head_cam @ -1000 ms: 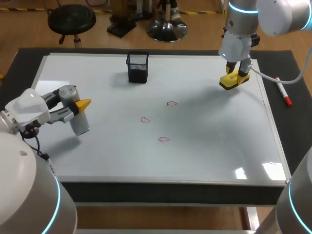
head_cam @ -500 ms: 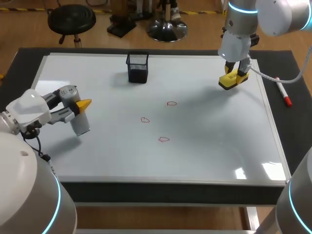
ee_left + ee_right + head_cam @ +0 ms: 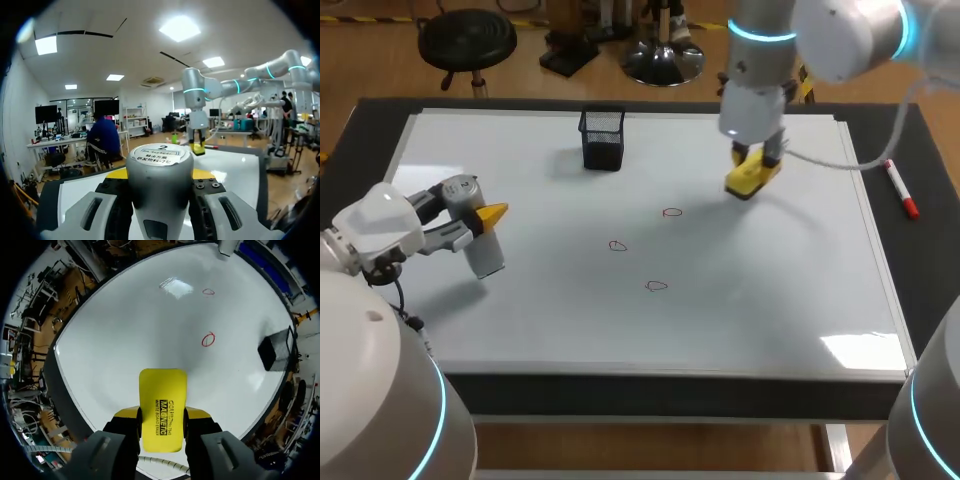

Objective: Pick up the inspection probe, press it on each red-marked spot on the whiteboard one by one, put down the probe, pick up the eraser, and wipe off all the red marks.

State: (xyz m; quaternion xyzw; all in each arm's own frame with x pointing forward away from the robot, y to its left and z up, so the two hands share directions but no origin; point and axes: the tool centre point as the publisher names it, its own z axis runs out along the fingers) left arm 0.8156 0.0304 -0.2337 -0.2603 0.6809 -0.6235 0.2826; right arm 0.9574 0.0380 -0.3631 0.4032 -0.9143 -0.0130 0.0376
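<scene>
The right gripper (image 3: 757,163) is clenched on the yellow eraser (image 3: 744,181), with one finger on each long side. The eraser's flat face points down at the whiteboard (image 3: 540,300). It does not touch the board yet. It looks like it hangs some way above it. I think a few things could go wrong here. If the eraser comes down tilted, only one edge would rub, and red streaks would stay behind. If the arm pushes too hard, the eraser could slide in the fingers. A wide wipe could bump the black basket (image 3: 603,138), which stands off to one side of the gripper. The nearest red mark (image 3: 672,212) lies near the eraser, just ahead of the gripper and a bit toward the basket side. The second red mark (image 3: 618,246) and the third red mark (image 3: 657,286) lie farther ahead, so a short wipe could miss them. The left gripper (image 3: 485,215) is grasping the probe (image 3: 480,245), well apart from the marks. The two arms might bump if it came closer.
</scene>
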